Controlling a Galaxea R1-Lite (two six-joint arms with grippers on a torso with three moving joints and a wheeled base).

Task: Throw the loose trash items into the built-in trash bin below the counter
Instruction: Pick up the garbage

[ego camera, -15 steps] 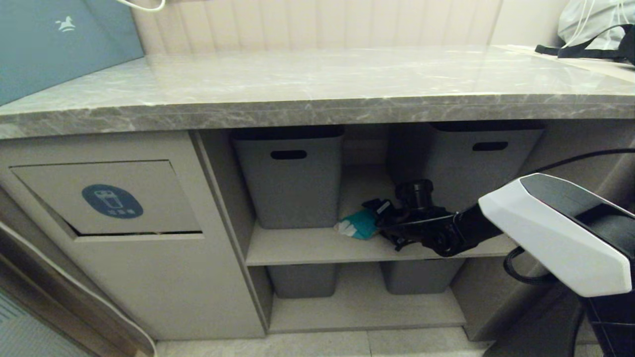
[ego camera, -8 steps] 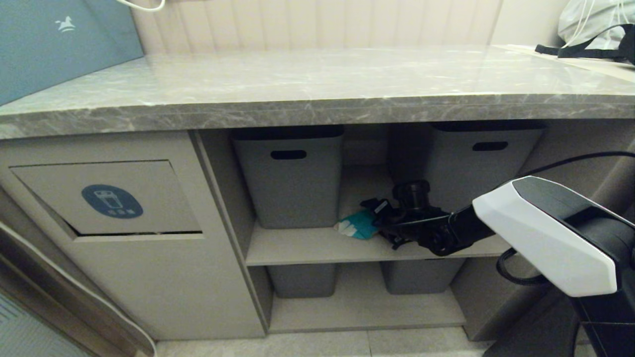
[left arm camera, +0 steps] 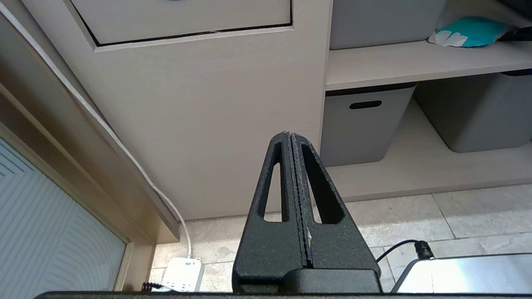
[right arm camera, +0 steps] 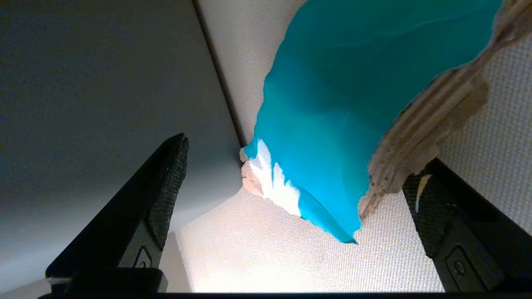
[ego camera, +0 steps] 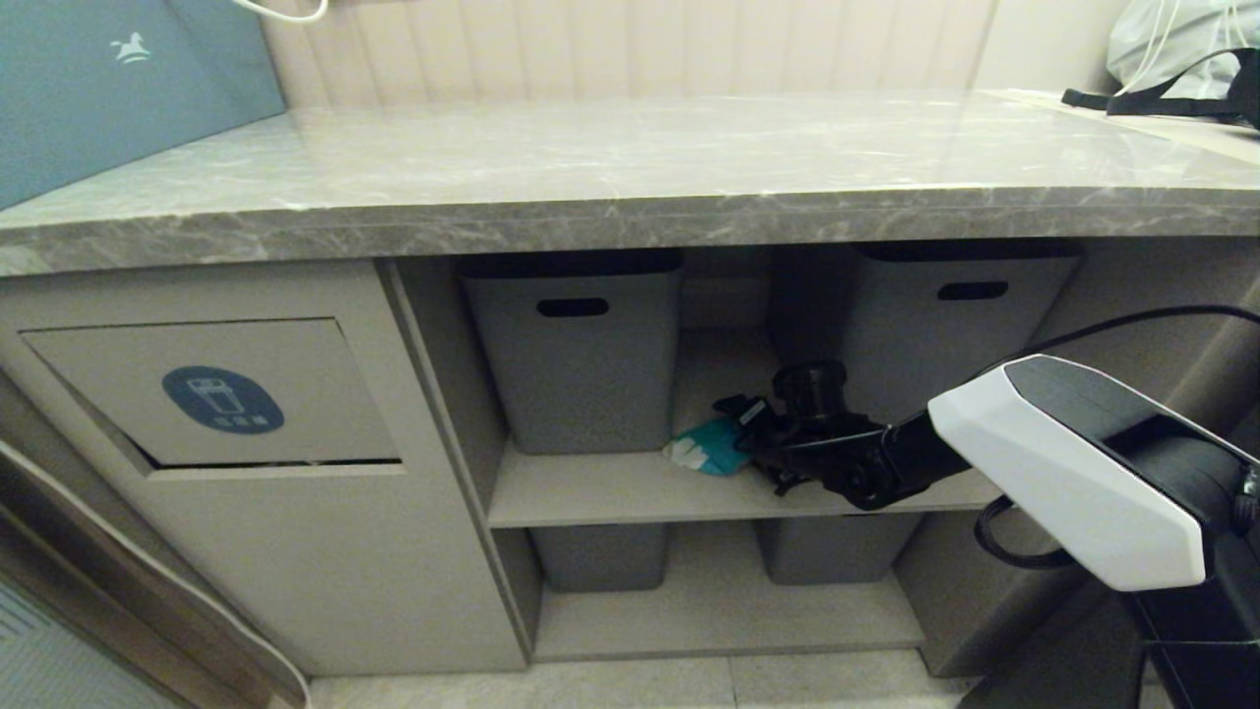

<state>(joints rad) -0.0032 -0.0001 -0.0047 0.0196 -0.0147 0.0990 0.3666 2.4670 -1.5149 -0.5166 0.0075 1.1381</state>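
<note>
Turquoise card (right arm camera: pixel 332 124), torn white and brown at its edges, lies between the right gripper (right arm camera: pixel 291 199)'s wide-spread fingers.

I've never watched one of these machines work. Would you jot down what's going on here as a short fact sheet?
Setting: grey marble counter with open shelves beneath
Trash seen: torn teal packet lying on the upper shelf, between two grey tubs
Right gripper: at the packet, jaws wide open on either side of it, not closed
Left gripper: parked in front of the cabinet, jaws shut, empty
Trash bin flap: closed, in the cabinet left of the shelves
</note>
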